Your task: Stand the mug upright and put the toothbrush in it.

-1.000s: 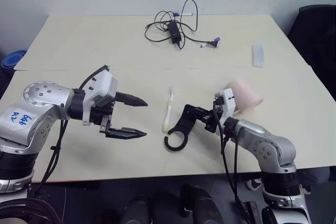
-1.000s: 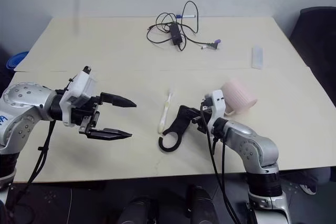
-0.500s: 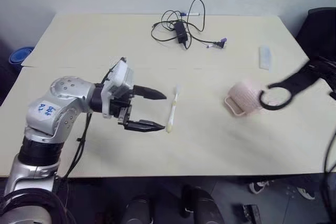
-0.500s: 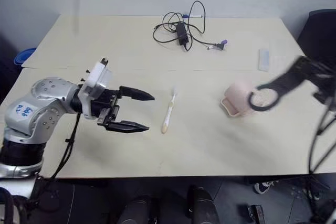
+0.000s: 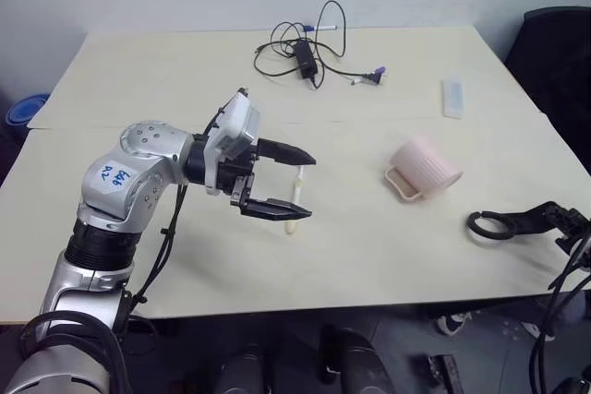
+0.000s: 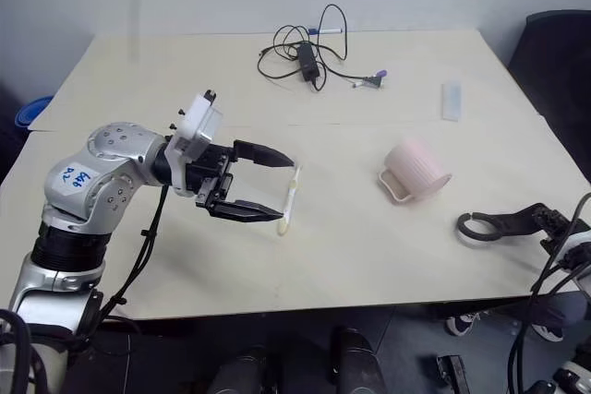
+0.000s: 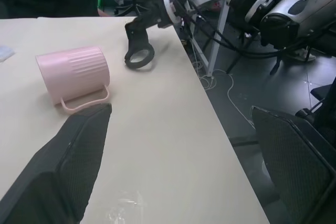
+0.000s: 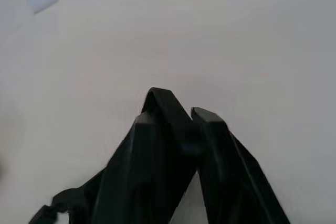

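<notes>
The pale pink ribbed mug lies on its side right of the table's middle, handle toward the front edge; the left wrist view also shows the mug. The slim white toothbrush lies flat near the middle. My left gripper is open and points right, high above the table and just left of the toothbrush, nothing held. My right gripper is at the table's right front edge. The stem of a black ring-ended holder reaches into it, and the ring lies low over the table.
A tangle of black cables with a white pen-like stick lies at the back. A small pale flat strip sits at the back right. A black chair stands beyond the right edge, and a blue object beyond the left.
My right arm has swung the black holder from the table's middle, past the mug, to the right front edge. My left gripper, still open, has moved right, still high above the table.
</notes>
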Robot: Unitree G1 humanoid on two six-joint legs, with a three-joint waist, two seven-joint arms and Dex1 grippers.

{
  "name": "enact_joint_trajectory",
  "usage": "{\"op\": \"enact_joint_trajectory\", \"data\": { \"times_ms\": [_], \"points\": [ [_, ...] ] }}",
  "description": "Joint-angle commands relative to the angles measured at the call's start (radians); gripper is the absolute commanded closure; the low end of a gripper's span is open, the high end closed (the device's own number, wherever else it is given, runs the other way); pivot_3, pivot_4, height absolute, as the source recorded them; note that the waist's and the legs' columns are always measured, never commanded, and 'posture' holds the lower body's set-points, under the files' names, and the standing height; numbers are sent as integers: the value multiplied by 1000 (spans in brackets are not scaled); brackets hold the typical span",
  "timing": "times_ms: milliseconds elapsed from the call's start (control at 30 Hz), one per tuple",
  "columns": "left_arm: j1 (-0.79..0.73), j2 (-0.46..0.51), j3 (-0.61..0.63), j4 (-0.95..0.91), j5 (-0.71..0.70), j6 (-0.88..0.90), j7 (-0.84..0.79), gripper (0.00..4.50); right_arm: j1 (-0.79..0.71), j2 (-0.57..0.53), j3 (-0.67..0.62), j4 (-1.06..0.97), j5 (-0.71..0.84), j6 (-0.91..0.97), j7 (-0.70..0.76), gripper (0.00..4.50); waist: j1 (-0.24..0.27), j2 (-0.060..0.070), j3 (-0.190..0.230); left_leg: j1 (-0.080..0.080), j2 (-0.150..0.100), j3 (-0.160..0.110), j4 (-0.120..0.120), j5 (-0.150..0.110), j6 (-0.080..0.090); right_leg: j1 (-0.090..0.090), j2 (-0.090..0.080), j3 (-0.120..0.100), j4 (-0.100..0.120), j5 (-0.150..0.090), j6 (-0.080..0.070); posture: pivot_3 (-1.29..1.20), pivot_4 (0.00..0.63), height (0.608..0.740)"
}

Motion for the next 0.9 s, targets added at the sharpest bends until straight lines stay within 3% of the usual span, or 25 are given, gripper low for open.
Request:
{"op": "enact_joint_trajectory", "data": {
  "times_ms": [33, 100, 133, 267, 400, 433, 533, 667, 900],
  "points": [
    [12, 20, 28, -39, -7, 7, 11, 0, 68, -107, 102, -44, -93, -67, 75, 2132, 4, 3, 0, -1, 0, -1, 0, 0, 0, 0, -1, 0, -1, 0, 0, 0, 150, 740],
    [24, 28, 30, -50, -2, 5, 18, 0, 110, -168, 125, -88, -107, -42, 108, 1431, 5, 5, -1, -1, -1, -1, 0, 0, 0, 0, -1, -1, -1, -1, 1, 0, 150, 740],
    [28, 31, 30, -53, -1, 4, 21, 0, 120, -189, 124, -101, -104, -26, 117, 1431, 4, 5, 0, -2, -1, -3, 0, 0, 1, 0, -1, -1, -1, -1, 2, 0, 150, 740],
    [56, 54, 57, -77, -13, 14, 45, 0, 296, -449, 129, -368, -134, 4, 333, 1431, 3, 11, 1, -1, -2, -5, 0, 0, 1, 0, -2, 0, -3, -1, 3, 0, 150, 740],
    [79, 64, 71, -90, -2, 8, 63, 0, 145, -586, 145, -506, 48, 207, 397, 1431, -13, 10, 1, 0, -1, -3, -1, 0, 0, 2, 0, 0, -2, -2, 3, 0, 150, 740],
    [81, 65, 75, -93, -3, 9, 69, 0, 85, -585, 182, -538, 101, 252, 395, 1431, -15, 10, 1, 0, 0, -4, -1, 0, -1, 3, 0, 1, -2, -2, 3, 0, 150, 740],
    [94, 71, 85, -104, -10, 11, 77, 0, -75, -510, 364, -642, 170, 337, 318, 2033, -14, 5, 0, 1, 1, -11, 0, 0, -3, 2, 0, -3, -3, -3, 1, 0, 150, 740],
    [107, 72, 78, -119, -2, 8, 92, 0, -169, -363, 551, -665, 123, 384, 204, 3370, 4, 3, -1, -3, 0, -13, 0, 0, -2, 1, -2, -5, -2, -3, 1, 0, 150, 740],
    [117, 84, 73, -155, -1, 14, 101, 0, -267, -228, 759, -572, -61, 371, 60, 3370, 25, 4, -1, -7, -3, -12, 3, 0, 1, -1, -4, -6, -3, -1, 4, 0, 150, 740]
  ]
}}
